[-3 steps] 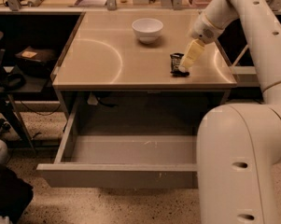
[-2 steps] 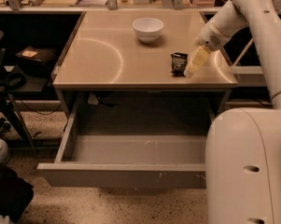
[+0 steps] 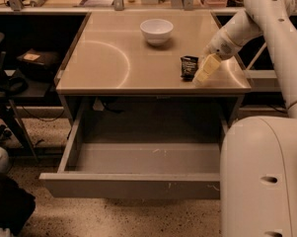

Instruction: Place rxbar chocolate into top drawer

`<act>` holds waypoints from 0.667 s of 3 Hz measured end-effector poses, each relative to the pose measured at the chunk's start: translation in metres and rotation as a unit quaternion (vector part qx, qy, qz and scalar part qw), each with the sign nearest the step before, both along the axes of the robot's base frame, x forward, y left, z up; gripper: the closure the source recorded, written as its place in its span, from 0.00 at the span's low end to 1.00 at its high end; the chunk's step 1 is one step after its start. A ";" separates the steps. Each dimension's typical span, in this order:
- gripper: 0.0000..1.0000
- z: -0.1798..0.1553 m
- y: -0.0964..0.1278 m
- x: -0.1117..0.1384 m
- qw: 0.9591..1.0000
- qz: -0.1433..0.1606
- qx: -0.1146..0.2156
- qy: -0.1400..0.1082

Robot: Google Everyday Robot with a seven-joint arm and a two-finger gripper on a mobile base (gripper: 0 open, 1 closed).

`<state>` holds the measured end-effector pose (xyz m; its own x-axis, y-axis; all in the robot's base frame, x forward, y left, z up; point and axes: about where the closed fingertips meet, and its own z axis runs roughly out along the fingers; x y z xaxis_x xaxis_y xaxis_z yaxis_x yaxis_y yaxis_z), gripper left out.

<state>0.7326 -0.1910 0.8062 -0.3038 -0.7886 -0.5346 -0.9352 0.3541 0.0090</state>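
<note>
The rxbar chocolate (image 3: 189, 66) is a small black wrapped bar lying on the tabletop near its front right corner. My gripper (image 3: 205, 69) hangs just to the right of the bar, its pale fingers pointing down toward the table, close beside the bar. The top drawer (image 3: 133, 184) is pulled out wide below the table; its grey inside shows nothing in it. My white arm reaches in from the upper right.
A white bowl (image 3: 156, 31) stands at the back middle of the table (image 3: 108, 58). My large white base (image 3: 264, 177) fills the lower right, beside the drawer's right end. A dark chair and a shelf with a black box (image 3: 37, 63) are at the left.
My gripper has come down closer to the table and shifted slightly sideways, still just beside the bar. The bar and the drawer have not moved.
</note>
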 end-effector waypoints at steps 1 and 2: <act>0.00 -0.014 0.038 0.002 0.998 0.042 0.054 -0.002; 0.00 -0.016 0.054 0.000 0.995 0.061 0.081 -0.004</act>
